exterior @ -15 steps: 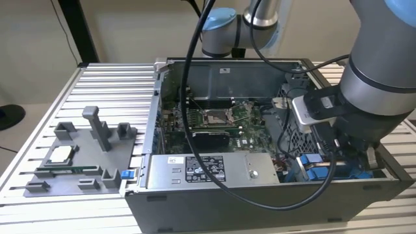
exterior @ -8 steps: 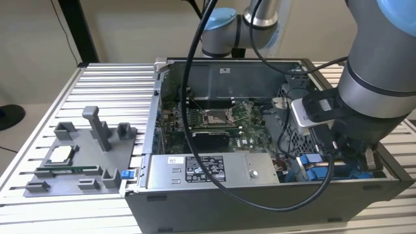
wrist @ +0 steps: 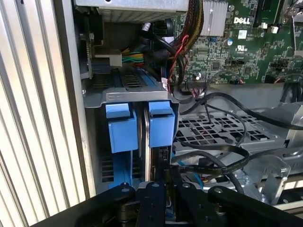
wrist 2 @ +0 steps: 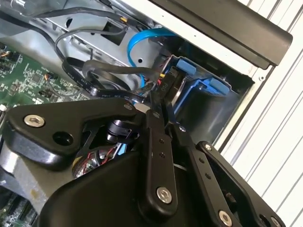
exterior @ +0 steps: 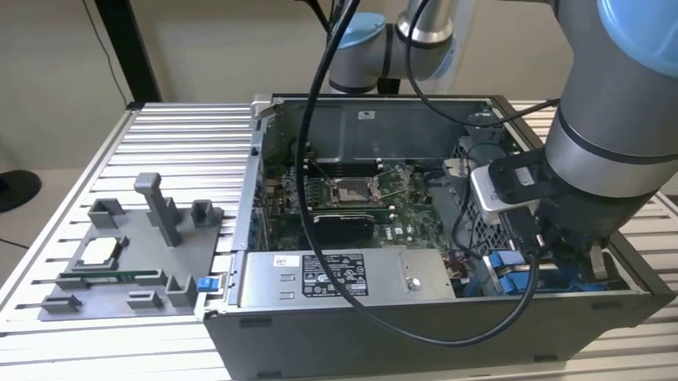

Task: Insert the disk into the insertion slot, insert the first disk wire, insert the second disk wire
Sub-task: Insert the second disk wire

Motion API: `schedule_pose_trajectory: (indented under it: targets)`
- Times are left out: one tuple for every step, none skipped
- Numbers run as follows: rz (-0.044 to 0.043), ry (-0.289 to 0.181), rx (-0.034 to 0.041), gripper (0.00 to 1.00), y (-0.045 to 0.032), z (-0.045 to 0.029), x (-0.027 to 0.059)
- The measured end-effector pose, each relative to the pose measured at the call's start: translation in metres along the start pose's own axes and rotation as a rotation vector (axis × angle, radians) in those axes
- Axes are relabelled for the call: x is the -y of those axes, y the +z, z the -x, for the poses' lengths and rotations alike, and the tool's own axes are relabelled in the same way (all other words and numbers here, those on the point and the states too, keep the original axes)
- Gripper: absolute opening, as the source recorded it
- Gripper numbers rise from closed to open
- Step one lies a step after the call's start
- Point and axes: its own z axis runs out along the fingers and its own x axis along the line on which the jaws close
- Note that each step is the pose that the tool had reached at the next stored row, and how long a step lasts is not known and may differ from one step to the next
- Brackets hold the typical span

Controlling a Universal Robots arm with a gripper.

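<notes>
In the exterior view my arm [exterior: 604,143] reaches down into the open computer case's near corner on that view's right, by the blue parts of the insertion slot [exterior: 519,270]. The disk [wrist: 147,137] stands on edge inside the slot [wrist: 137,97], between two blue carrier tabs [wrist: 161,124]. My gripper [wrist 2: 163,101] is shut on a black wire connector [wrist 2: 164,84] right at the disk's end, beside the blue carrier [wrist 2: 199,87]. In the first wrist view the same connector [wrist: 163,153] sits just ahead of my gripper [wrist: 161,177], against the disk's edge.
A blue flat cable [wrist 2: 142,42] loops just behind the connector, and loose black cables [wrist: 213,156] lie over the perforated cage beside the slot. The silver power-supply box [exterior: 339,274] and the motherboard [exterior: 339,198] sit further in. A grey fixture plate [exterior: 127,254] lies outside the case.
</notes>
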Motion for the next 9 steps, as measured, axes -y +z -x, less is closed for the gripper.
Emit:
schedule_pose_trajectory:
  targets:
    - [0.0016,0.002,0.0008,0.0,-0.0023,0.0007,0.0008]
    - [0.0012,0.004,0.0024,1.0,-0.0053,0.0013,0.0018]
    - [0.0013,0.003,0.0004,1.0,-0.0098,0.0025,0.0034]
    - [0.0015,0.003,-0.0007,1.0,-0.0143,0.0038,0.005]
    - [0.0015,0.003,-0.0002,1.0,-0.0183,0.0048,0.0063]
    - [0.0016,0.003,-0.0006,1.0,-0.0228,0.0059,0.0079]
    - [0.0016,0.003,-0.0009,1.0,-0.0271,0.0069,0.0094]
    - [0.0016,0.003,-0.0006,1.0,-0.031,0.0079,0.0107]
    - [0.0016,0.003,-0.0009,1.0,-0.0353,0.009,0.0122]
